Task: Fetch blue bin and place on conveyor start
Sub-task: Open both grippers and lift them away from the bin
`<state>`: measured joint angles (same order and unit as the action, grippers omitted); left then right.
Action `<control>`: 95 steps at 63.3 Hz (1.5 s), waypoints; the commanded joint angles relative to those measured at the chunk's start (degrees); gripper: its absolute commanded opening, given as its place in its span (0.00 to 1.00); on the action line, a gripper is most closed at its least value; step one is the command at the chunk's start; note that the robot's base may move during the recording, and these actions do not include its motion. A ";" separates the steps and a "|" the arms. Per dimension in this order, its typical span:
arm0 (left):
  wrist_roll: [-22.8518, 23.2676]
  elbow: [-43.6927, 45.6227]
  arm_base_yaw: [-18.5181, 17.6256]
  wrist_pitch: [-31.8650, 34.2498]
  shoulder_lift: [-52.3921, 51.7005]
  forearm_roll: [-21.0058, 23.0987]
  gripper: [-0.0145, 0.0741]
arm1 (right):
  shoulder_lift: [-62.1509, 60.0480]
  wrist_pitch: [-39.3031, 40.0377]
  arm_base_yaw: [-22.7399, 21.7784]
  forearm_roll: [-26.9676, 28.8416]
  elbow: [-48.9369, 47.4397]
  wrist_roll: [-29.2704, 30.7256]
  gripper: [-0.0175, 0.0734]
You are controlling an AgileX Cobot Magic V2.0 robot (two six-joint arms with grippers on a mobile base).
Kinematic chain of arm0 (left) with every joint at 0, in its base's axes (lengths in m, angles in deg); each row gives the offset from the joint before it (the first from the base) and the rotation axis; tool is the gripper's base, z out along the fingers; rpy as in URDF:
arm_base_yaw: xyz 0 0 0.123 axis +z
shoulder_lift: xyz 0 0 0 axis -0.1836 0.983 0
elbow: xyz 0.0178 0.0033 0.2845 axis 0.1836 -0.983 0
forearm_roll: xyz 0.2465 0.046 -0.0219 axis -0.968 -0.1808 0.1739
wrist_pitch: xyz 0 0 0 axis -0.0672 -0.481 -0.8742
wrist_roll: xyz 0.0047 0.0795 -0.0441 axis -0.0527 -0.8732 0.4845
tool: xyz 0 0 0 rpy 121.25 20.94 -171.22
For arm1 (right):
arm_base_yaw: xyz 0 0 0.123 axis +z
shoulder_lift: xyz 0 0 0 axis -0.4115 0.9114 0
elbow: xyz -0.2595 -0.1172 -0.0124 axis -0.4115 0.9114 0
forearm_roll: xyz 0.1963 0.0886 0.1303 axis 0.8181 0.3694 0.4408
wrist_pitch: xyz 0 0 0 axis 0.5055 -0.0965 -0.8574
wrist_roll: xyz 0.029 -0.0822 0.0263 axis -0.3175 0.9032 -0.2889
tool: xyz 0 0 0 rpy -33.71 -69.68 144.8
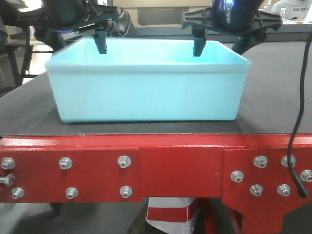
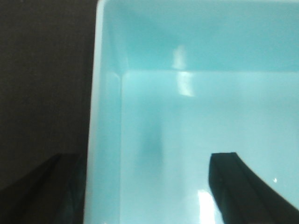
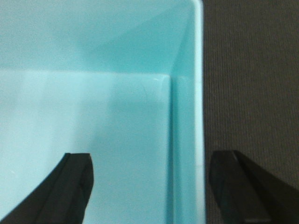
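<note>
The bin (image 1: 146,83) sits on the belt (image 1: 273,105) at the conveyor start, just behind the red frame (image 1: 180,168). The left gripper (image 2: 149,186) straddles the bin's left wall, jaws apart, one finger inside at 5 o'clock. The right gripper (image 3: 149,186) straddles the right wall, jaws apart, one finger inside at 7 o'clock.

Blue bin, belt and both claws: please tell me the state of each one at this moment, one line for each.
blue bin: upright, empty inside, resting on the belt near the red frame.
conveyor belt: carries the bin; whether it runs cannot be told.
left claw: open, its fingers straddle the bin's side wall, one inside, one outside.
right claw: open, straddling the opposite wall in the same way.
</note>
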<state>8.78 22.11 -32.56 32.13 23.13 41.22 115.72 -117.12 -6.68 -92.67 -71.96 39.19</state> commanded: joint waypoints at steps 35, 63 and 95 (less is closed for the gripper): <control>0.08 2.19 1.25 -6.01 -8.44 -0.29 0.25 | -12.39 0.75 -1.44 -0.30 -0.56 0.11 0.07; -36.95 -3.18 1.25 1.83 -18.06 33.50 0.04 | -25.38 7.96 0.40 2.14 8.78 16.61 0.01; -37.50 -40.29 -8.96 36.57 -44.07 37.99 0.04 | -49.71 29.82 0.40 2.14 37.64 16.61 0.01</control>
<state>-28.36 -14.02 -40.94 64.42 -17.40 78.08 69.59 -92.01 -6.23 -90.34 -37.26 55.29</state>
